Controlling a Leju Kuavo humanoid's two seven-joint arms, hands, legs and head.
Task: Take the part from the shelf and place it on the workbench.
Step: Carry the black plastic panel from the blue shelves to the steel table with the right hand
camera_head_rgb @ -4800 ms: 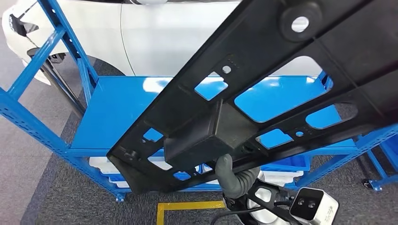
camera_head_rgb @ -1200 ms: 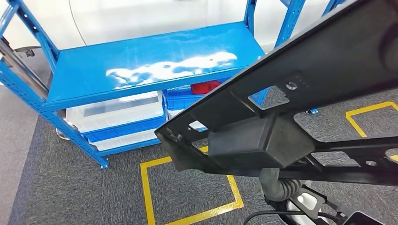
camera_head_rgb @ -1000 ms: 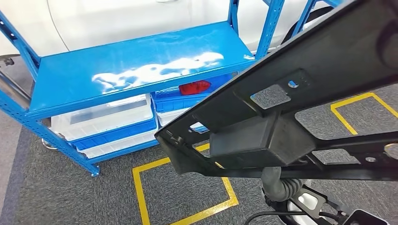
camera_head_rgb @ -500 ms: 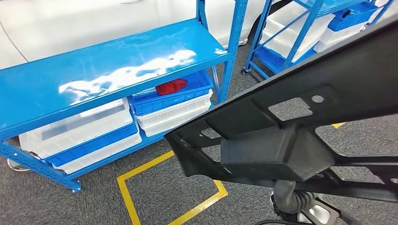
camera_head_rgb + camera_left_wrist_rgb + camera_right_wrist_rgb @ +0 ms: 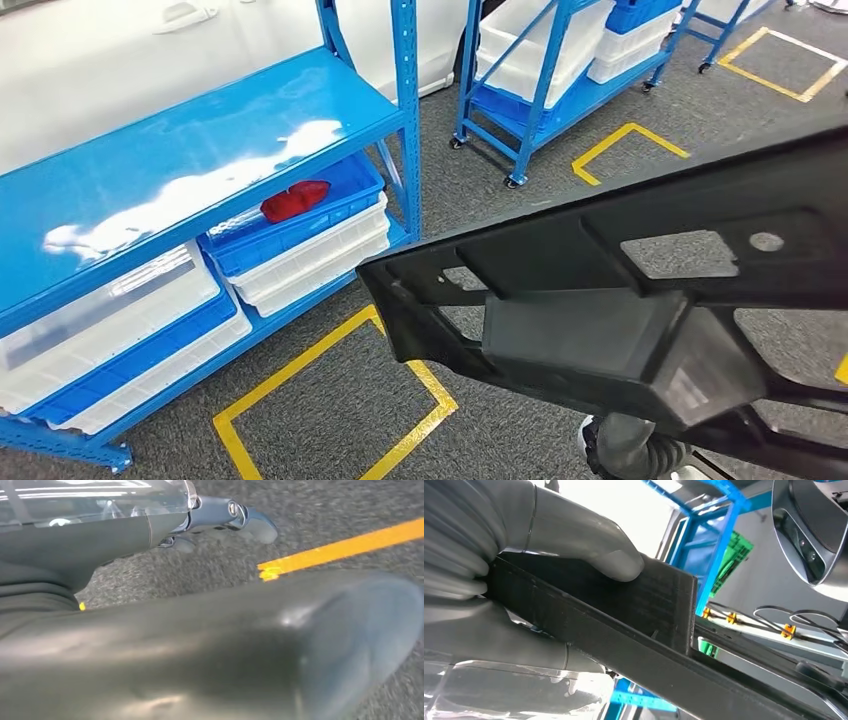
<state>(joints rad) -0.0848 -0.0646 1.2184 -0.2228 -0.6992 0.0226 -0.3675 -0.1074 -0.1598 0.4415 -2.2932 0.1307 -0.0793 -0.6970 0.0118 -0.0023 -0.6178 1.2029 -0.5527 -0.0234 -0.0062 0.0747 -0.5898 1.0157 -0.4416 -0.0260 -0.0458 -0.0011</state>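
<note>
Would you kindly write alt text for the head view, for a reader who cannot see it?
A large black plastic part with cut-out openings fills the lower right foreground, held from beneath by a grey hand. Behind it stands a blue shelf with white and blue bins, one holding a red piece, on grey carpet marked with yellow tape squares.

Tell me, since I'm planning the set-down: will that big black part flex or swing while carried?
Probably stiff: the black part shows ribs, cut-outs and a moulded box, and no sag. Likely light for its size, being thin open plastic. It could swing, as it reaches well beyond the right hand gripping one edge.
</note>
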